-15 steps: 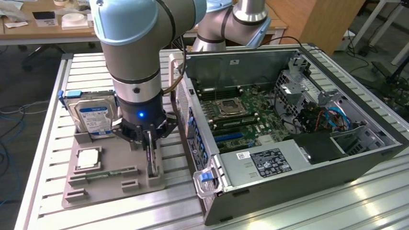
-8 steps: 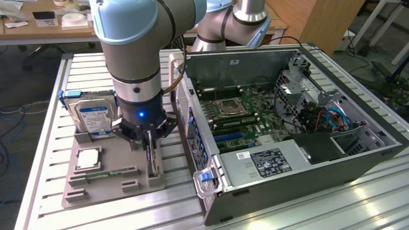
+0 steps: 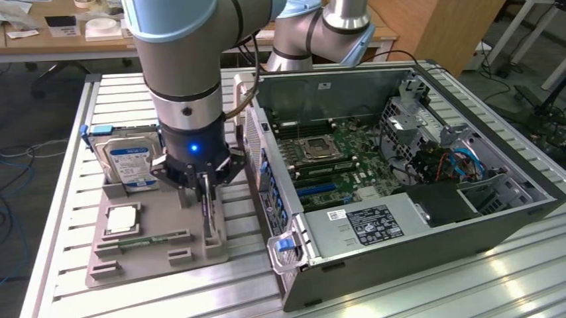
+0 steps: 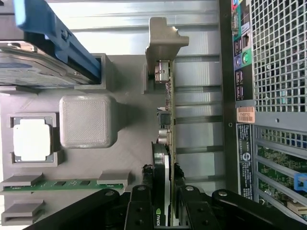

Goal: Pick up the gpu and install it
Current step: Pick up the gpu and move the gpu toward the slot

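A slatted metal table [image 3: 62,199] holds an open computer case [image 3: 495,225] on the exterior view's right, lying on its side with the motherboard [image 3: 327,152] exposed. On the exterior view's left, just beside the case, a silver and pale blue robot arm [image 3: 181,66] reaches straight down over a grey parts tray [image 3: 132,265]. At the far end of the tray a hard drive [image 3: 131,162] in a blue frame stands upright. Nearer lie a square processor chip [image 3: 122,218] and a narrow green memory stick [image 3: 146,242]. The gpu [image 4: 168,120] stands on its long edge in a slot on the tray's side nearest the case, with its silver bracket [image 4: 163,40] at the far end. It is not yet lifted out. The gripper [image 4: 163,177] is lowered over the card's near end. In the wrist view its black fingers [image 4: 144,196] sit against both faces of the card, so it appears to be partly closed and clamped on the gpu. The step in hand looks like taking the card out of its slot. Doing this well probably calls for an even squeeze on both faces and a straight vertical pull, so the thin card neither tilts nor binds in its holder. The case wall stands close by, so sideways drift would risk a knock.
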You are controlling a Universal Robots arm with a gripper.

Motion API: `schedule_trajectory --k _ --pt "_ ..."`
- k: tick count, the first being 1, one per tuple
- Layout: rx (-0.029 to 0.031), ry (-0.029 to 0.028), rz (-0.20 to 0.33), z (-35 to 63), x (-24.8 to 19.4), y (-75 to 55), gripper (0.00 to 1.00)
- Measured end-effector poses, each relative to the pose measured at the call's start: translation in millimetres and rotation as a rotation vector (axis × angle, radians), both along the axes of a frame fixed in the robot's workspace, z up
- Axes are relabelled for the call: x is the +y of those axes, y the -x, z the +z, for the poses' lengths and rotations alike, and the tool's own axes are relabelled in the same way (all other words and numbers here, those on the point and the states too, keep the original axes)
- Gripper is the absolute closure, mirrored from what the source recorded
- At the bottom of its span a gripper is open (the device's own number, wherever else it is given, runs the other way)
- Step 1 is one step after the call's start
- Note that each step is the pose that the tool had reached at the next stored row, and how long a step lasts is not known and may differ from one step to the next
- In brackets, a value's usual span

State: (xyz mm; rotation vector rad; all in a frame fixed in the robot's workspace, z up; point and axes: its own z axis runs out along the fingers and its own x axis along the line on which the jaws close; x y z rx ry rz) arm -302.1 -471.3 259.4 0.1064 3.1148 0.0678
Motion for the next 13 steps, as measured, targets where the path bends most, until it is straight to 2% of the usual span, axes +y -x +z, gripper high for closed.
schedule_trajectory --k 6,13 --pt "0.0 0.0 0.0 14.5 0.0 0.0 0.73" --pt "0.0001 0.0002 0.0 16.2 0.0 0.0 0.73"
